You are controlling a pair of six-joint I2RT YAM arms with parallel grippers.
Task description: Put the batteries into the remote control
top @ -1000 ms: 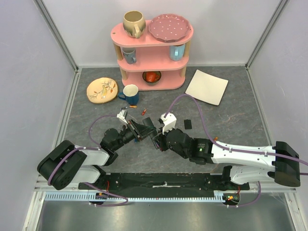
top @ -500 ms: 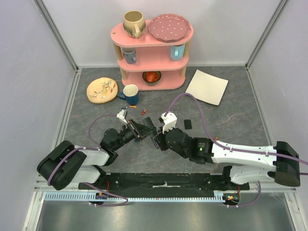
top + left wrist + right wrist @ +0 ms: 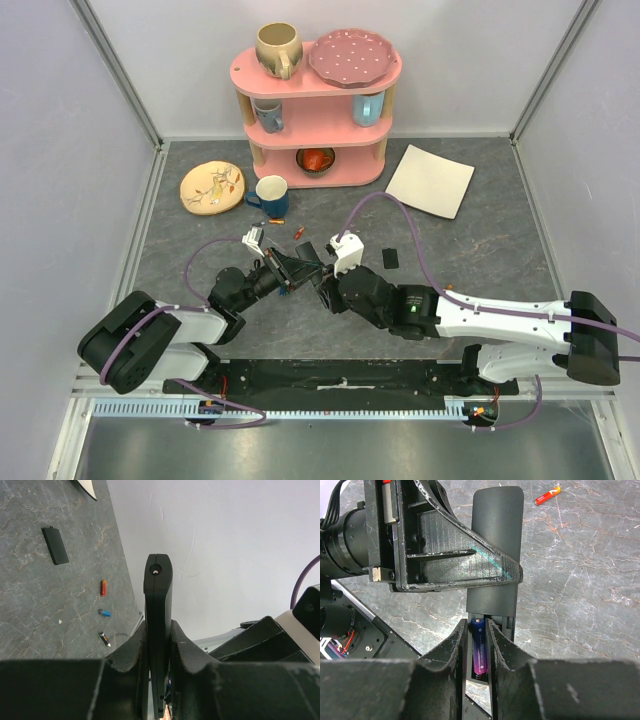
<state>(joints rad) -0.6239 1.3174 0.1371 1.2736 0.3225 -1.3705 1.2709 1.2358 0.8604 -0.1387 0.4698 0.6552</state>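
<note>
My left gripper (image 3: 292,270) is shut on the black remote control (image 3: 158,595) and holds it edge-on above the table. In the right wrist view the remote (image 3: 497,545) shows its open battery bay. My right gripper (image 3: 478,626) is letting go of a blue-purple battery (image 3: 479,652), which lies in that bay. The black back cover (image 3: 391,258) lies on the table to the right; it also shows in the left wrist view (image 3: 55,545). Loose on the table are an orange-red battery (image 3: 103,587), a blue battery (image 3: 104,613) and a dark battery (image 3: 104,639).
A pink shelf (image 3: 315,110) with mugs and a plate stands at the back. A blue mug (image 3: 272,193) and a patterned plate (image 3: 212,186) sit in front of it on the left. A white square plate (image 3: 430,180) lies at the back right.
My right gripper has started to open with the battery in it. The left arm has stayed still.
</note>
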